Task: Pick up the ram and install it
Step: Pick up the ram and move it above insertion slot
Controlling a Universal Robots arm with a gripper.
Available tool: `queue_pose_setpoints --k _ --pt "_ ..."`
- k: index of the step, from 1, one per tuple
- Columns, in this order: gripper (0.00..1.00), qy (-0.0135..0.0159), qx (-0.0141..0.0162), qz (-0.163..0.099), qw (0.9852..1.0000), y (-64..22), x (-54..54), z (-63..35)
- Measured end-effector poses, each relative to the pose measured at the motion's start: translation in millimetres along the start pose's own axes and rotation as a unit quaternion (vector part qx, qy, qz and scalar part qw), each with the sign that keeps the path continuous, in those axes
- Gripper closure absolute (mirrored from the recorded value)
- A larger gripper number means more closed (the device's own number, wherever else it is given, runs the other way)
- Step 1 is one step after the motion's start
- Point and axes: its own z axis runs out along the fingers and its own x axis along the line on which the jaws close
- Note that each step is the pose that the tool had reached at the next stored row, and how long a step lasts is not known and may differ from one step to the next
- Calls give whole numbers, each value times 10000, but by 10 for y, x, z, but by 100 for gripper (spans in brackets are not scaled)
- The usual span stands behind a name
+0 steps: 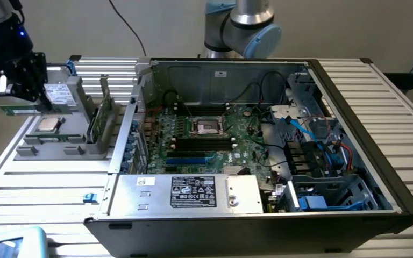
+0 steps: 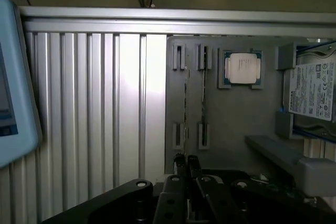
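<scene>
Claw [image 1: 47,105] clamped on the ram [image 1: 16,109], held above the grey tray [image 1: 28,151] at the exterior view's left; pick-up seemingly done, fitting into the motherboard [image 1: 253,141] not yet done

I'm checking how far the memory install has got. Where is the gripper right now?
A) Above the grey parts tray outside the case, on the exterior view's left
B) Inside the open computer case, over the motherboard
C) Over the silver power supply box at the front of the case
A: the gripper hangs above the grey parts tray, outside the computer case.
</scene>
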Motion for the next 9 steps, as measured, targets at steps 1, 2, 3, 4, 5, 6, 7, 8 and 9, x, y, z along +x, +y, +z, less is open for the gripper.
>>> queue_pose_setpoints --k 1,2,3,4,5,6,7,8,9 --pt "87 -10 5 -3 10000 -8 1 -5" --pt "87 -17 8 -5 10000 -16 2 -10" --pt "87 -20 12 -6 10000 -26 3 -15" --pt "87 -20 12 -6 10000 -38 3 -30" --pt "87 -19 11 -7 10000 -51 3 -66" --pt "87 -15 11 -7 10000 -66 2 -107" --pt "87 -8 11 -7 10000 -76 1 -150" --pt "87 5 11 -6 10000 -83 -1 -196" --pt "87 11 11 -7 10000 -91 -1 -225"
